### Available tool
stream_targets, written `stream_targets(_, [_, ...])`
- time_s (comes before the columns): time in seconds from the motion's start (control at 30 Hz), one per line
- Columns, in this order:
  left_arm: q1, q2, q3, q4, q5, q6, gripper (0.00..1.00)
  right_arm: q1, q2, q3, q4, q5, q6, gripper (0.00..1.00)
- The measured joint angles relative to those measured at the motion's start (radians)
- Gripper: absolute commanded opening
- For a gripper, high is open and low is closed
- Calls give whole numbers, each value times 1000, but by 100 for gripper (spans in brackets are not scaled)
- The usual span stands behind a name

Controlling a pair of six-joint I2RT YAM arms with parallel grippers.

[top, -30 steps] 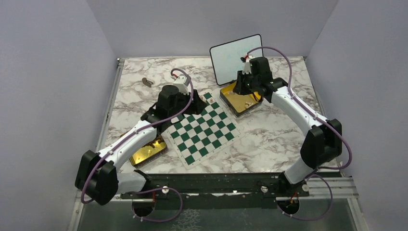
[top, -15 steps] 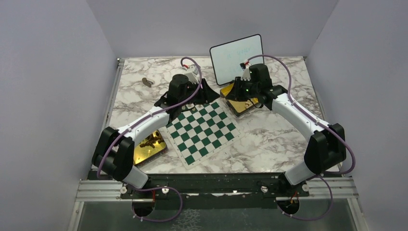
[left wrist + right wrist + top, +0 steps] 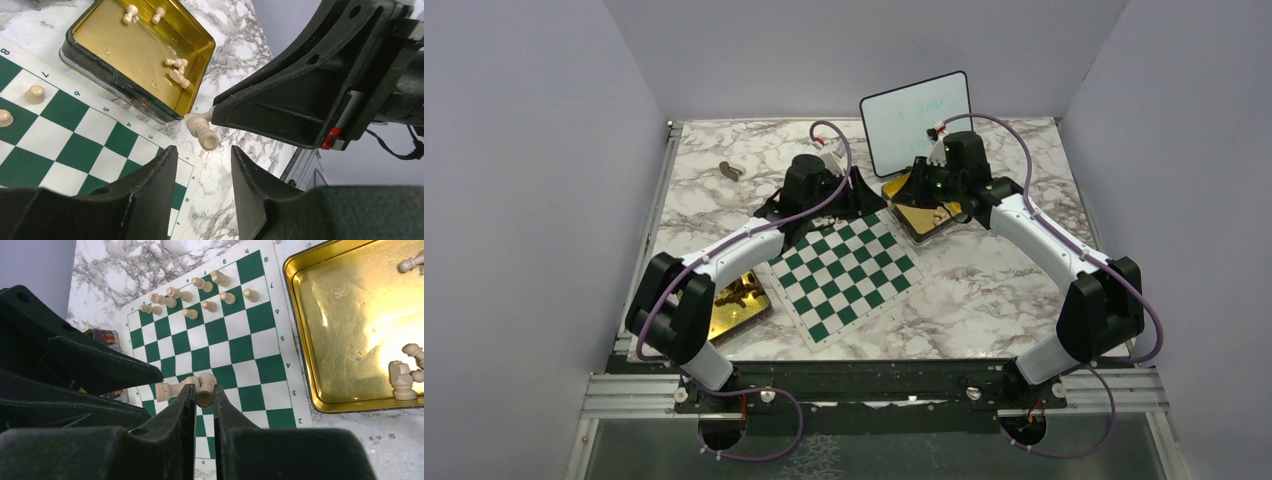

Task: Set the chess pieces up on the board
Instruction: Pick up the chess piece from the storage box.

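The green and white board lies mid-table. Several pale chessmen stand along its far rows; two of them show in the left wrist view. My right gripper is shut on a pale chess piece, held sideways above the board's edge by the gold tin. That piece hangs just ahead of my left gripper, which is open and empty, its jaws on either side below the piece. In the top view, my left gripper and my right gripper almost meet.
The right gold tin holds loose pale pieces. A left gold tin holds dark pieces. A framed whiteboard stands at the back. A small brown object lies at far left.
My left arm has swung from the board's far left corner rightward, toward the right gripper. The right gripper has shifted slightly left off the tin, still holding its piece.
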Motion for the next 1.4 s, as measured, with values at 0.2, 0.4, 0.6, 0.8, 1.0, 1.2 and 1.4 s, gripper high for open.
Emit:
stream_targets(0.2, [-11,24,15,-5,-1,1,45,4,0,0,0,0,4,7])
stream_targets(0.4, [-17,47,50,0,-2,2,37,6,0,0,0,0,10,7])
stream_targets(0.6, [-30,56,50,-6,-4,16,29,6,0,-1,0,0,11,7])
stream_targets(0.8, [-32,56,50,-21,-27,43,17,7,0,-8,6,0,10,7])
stream_targets(1.0, [-32,55,53,-48,-53,84,6,11,0,-17,7,5,2,7])
stream_targets(1.2, [-34,39,76,-129,-94,140,6,11,0,-37,8,23,-17,7])
stream_targets(1.4, [-32,21,119,-274,-166,209,6,11,-21,-84,3,35,-62,8])
